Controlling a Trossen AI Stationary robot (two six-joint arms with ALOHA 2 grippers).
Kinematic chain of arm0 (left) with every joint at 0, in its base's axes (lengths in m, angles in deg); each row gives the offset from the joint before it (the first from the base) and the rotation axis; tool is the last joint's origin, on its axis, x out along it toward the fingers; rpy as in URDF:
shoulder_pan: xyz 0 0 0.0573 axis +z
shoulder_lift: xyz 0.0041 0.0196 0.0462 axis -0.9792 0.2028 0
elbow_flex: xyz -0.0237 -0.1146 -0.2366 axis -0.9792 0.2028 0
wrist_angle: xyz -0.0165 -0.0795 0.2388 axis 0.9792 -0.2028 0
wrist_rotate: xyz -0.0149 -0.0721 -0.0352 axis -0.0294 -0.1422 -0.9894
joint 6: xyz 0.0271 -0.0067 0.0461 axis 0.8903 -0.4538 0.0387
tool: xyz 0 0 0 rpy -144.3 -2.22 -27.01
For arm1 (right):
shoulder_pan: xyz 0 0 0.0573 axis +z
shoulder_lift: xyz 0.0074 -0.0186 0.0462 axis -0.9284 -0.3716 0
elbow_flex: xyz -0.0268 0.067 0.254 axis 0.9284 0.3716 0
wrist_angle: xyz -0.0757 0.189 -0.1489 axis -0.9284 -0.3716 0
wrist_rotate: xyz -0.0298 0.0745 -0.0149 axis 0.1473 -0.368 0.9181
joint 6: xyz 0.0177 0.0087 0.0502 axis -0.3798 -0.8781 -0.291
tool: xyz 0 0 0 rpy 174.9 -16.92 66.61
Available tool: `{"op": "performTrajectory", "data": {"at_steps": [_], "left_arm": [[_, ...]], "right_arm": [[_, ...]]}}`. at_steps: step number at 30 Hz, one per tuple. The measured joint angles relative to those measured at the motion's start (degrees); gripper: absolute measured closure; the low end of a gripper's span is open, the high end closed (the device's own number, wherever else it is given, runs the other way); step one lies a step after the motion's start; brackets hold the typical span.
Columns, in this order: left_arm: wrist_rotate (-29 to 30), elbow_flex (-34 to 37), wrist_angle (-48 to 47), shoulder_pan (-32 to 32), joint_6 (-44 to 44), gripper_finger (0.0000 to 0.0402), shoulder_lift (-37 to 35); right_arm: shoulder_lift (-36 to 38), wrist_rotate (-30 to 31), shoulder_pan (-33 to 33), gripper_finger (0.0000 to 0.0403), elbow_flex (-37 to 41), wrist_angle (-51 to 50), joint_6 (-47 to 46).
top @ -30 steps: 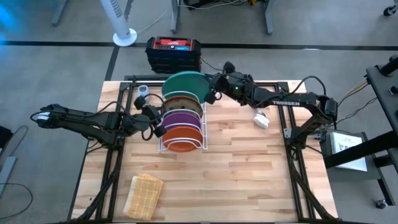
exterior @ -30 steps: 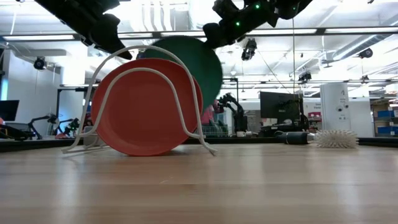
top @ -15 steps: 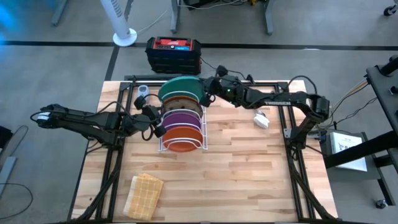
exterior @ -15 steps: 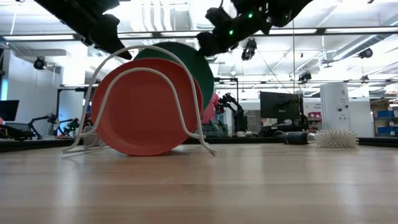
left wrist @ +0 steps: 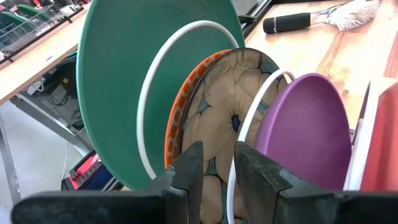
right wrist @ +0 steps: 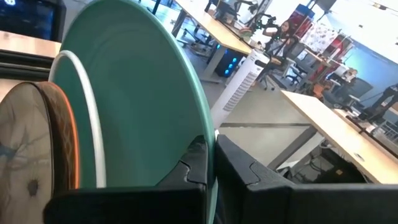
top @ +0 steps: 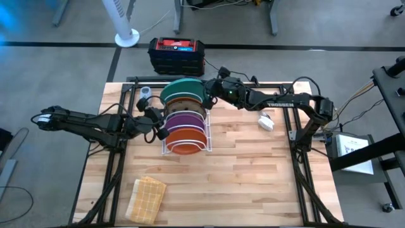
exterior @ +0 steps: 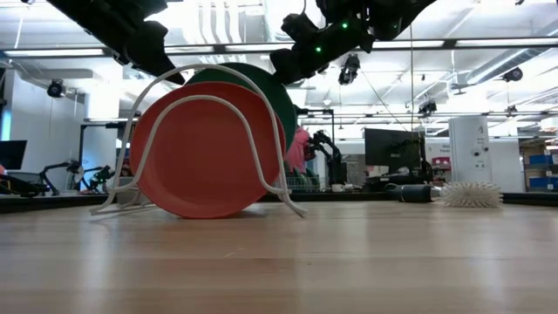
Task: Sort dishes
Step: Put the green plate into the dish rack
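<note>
1. A white wire rack (top: 184,130) is standing near the middle of the table (top: 253,183), a little toward its far edge, and it is holding a row of plates on edge.
2. The teal-green plate (top: 181,89) is sitting at the far end of the rack, the largest of the set, rising above the others in the low view (exterior: 270,87).
3. The right end effector (top: 207,92) is reaching in from the right side of the table and is clenched on the rim of the teal-green plate; in the right wrist view its two dark fingers (right wrist: 193,163) are pinching the plate's edge (right wrist: 143,93).
4. Next in the row is the orange-patterned plate (left wrist: 217,118), then the purple plate (top: 185,118), and the plain orange plate (top: 185,140) is standing at the near end, facing the low camera (exterior: 205,148).
5. The left end effector (top: 159,121) is waiting at the left side of the rack, by the patterned and purple plates; its fingers (left wrist: 186,168) are standing slightly apart with a white rack wire running between them, and I cannot tell whether they are gripping anything.
6. A tan woven cloth (top: 146,198) is lying near the table's near-left corner, well apart from the rack.
7. A white brush (top: 266,121) is lying on the table to the right of the rack, under the right arm.
</note>
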Motion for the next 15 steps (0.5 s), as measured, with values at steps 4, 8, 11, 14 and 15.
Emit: {"op": "performTrajectory", "data": {"at_steps": [4,8,11,14,15], "left_arm": [[0.0,0.0,0.0,0.0,0.0,0.0322,0.0],[0.0,0.0,0.0,0.0,0.0,0.0322,0.0],[0.0,0.0,0.0,0.0,0.0,0.0322,0.0],[0.0,0.0,0.0,0.0,0.0,0.0322,0.0],[0.0,0.0,0.0,0.0,0.0,0.0322,0.0]], "right_arm": [[0.0,0.0,0.0,0.0390,0.0,-0.3,-0.6],[0.0,-0.2,0.0,0.0363,0.0,-0.5,-2.0],[0.0,-0.2,0.1,0.0341,0.0,-0.8,-2.0],[0.0,-0.2,0.4,0.0320,0.0,-1.2,-2.0],[0.0,0.0,0.4,0.0313,0.0,-1.2,-2.0]]}}
